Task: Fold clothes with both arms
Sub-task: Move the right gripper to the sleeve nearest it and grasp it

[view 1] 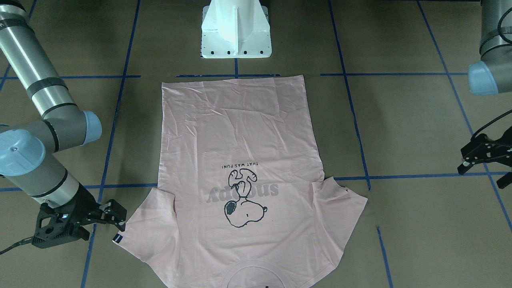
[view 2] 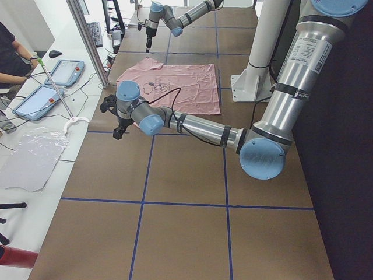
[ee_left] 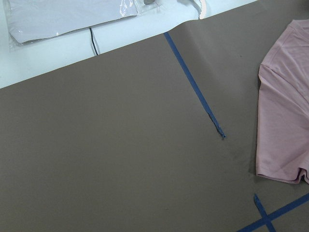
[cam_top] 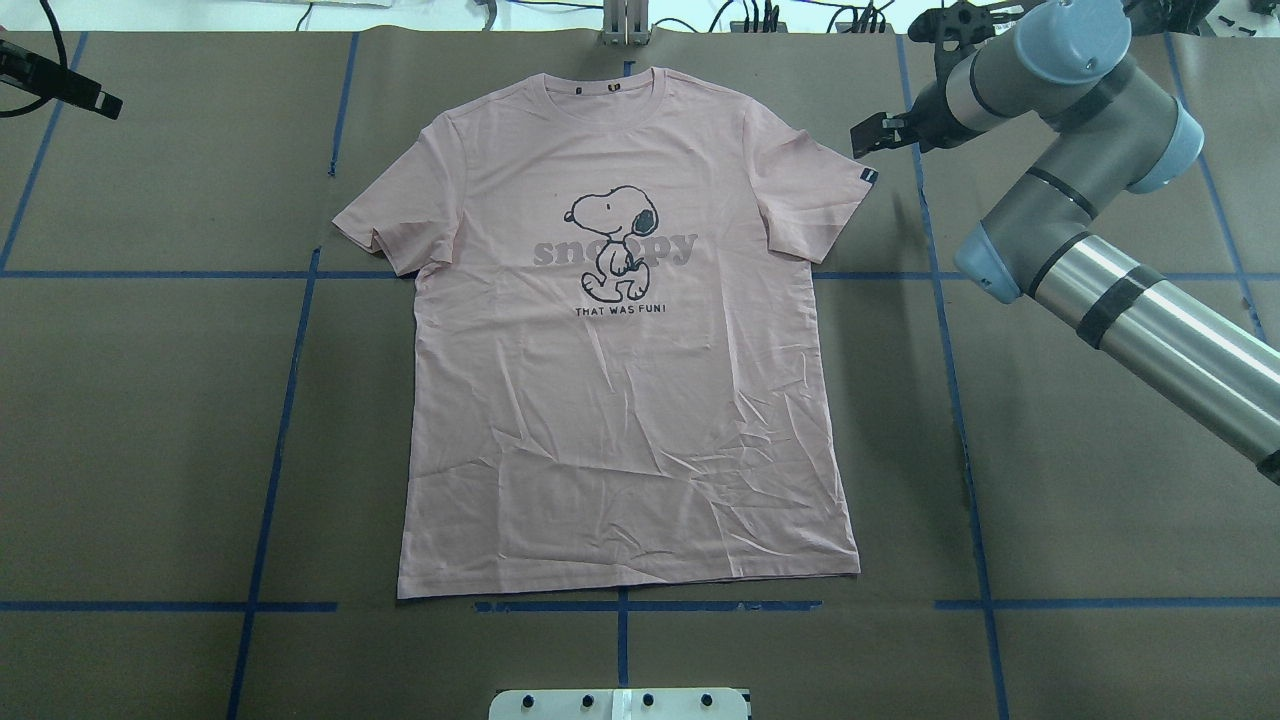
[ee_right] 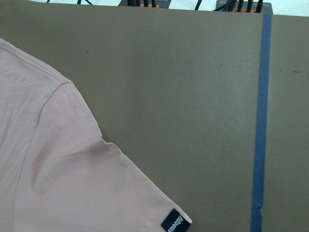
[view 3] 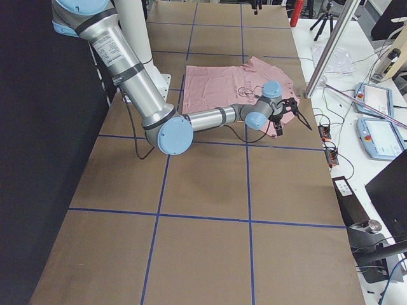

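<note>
Overhead exterior shows me the pink T-shirt [cam_top: 620, 400] lying flat, picture up, mid-table [cam_top: 150, 450], ready to fold. My right gripper [view 1: 108, 218] hangs just beside the tagged sleeve [cam_top: 820, 170], and its jaws stand open. My left gripper [view 1: 480, 160] hangs well away from the shirt, jaws spread, I think to grab.

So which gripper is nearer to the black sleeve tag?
Right. The right gripper is just beside the tag, off the shirt; the left gripper is far out past the shirt's opposite side.
</note>
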